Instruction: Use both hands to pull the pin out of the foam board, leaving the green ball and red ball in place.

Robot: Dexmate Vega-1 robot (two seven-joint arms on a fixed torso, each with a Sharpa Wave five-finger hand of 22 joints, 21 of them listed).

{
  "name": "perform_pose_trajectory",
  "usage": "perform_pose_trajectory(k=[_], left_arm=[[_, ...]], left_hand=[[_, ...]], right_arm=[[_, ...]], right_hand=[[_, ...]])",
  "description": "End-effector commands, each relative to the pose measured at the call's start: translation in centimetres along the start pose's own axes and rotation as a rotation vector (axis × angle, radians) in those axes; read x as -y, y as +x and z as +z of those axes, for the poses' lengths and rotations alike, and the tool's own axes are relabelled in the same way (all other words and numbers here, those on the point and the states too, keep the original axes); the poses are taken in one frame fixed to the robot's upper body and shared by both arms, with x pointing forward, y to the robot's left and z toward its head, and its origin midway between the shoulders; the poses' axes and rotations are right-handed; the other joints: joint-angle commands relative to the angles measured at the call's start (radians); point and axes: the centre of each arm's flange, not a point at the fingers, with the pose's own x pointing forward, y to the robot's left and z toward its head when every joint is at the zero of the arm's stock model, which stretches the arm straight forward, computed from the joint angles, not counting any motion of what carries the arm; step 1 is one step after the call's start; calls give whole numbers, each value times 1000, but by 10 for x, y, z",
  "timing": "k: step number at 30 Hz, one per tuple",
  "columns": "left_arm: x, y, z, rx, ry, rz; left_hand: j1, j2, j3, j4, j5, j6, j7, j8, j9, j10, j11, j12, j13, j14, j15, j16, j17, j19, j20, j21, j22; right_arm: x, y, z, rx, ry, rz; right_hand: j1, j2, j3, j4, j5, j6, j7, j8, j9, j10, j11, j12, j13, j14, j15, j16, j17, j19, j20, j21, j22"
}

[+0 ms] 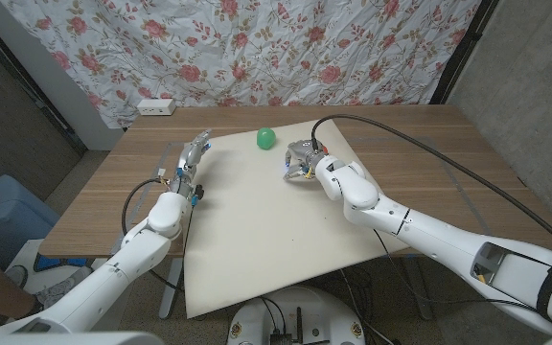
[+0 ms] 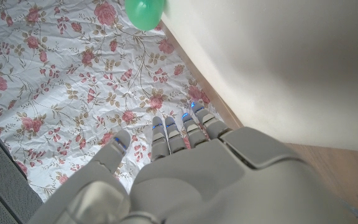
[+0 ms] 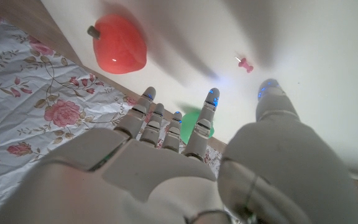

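Your right robot hand [image 3: 185, 168] hovers over the foam board [image 1: 257, 230], fingers spread, holding nothing; the pin [image 3: 245, 63] stands just ahead, red ball [image 3: 118, 53] nearby. Left robot hand [image 1: 192, 158], fingers apart, holds nothing at the board's edge near the green ball [image 1: 266, 139]. You're approaching: brace, then pinch.

A large cream-white rectangular foam board [image 1: 266, 225] lay on the brown wooden table [image 1: 420, 134], running from near the far side to overhang the near edge. A small round green ball [image 1: 266, 139] sat near the board's far edge. The robot's grey-and-white left hand [image 1: 194, 156] was at the board's left edge, fingers reaching away from the robot. The right hand [image 1: 302, 160] was over the board just right of the ball, fingers curled downward. A white power strip [image 1: 155, 106] lay at the table's far left corner, before a rose-patterned curtain [image 1: 286, 48].
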Motion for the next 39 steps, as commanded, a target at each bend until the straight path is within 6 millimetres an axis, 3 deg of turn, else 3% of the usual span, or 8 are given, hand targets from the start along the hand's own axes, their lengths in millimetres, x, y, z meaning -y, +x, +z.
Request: perform_pose_trajectory(k=[1,8,14,22,33,39], left_arm=[[-1,6,0,6,-10,1],[-1,9,1,9,-24,0],[-1,11,1,11,-31,-5],[0,12,3,20,-45,-4],[-3,17,6,42,-46,21],[-2,18,7,53,-46,29]], left_hand=[[4,77,9,1,3,-3,2,-1,2,6,3,3,2,-3,-39,1,0,2,-71,-4,2],[4,77,10,0,3,-11,5,-3,2,-7,4,-1,2,-14,-37,-3,0,-2,-72,-6,2],[3,76,11,-1,2,-20,5,-5,2,-14,7,-2,2,-18,-38,-3,0,-8,-72,-8,2],[3,75,12,-2,2,-24,6,-5,2,-14,9,-2,2,-23,-37,-3,0,-14,-73,-9,2],[6,75,15,-7,2,-25,7,-4,2,-14,10,0,2,-25,-37,-2,-1,-16,-72,-9,2],[6,74,15,-9,2,-25,7,-3,2,-16,11,0,2,-25,-37,-2,-1,-16,-72,-8,2]], right_arm=[[5,0,-8,24,37,1],[3,-4,-15,52,93,-23],[1,-12,-24,82,162,-63],[-3,-21,-34,109,220,-117],[-4,-31,-52,123,334,-182],[-4,-36,-59,103,373,-220]], right_hand=[[-28,-7,-13,7,14,-26,7,-15,-1,-13,7,1,2,-9,10,-9,4,-17,5,-2,1],[-65,-12,-28,18,29,-77,18,-45,-4,-22,16,5,2,-16,19,-14,4,-34,13,-2,1],[-108,-11,-41,31,44,-164,35,-92,-7,-30,24,9,3,-26,26,-20,5,-48,20,-1,1],[-148,2,-50,47,49,-243,17,-136,-11,-35,21,11,2,-39,27,-25,6,-55,11,1,1],[-163,16,-51,53,50,-263,12,-149,-13,-28,20,14,1,-42,21,-26,7,-47,-1,5,0],[-168,32,-50,54,47,-310,17,-170,-15,-34,30,12,0,-43,16,-27,5,-23,-13,13,0]])
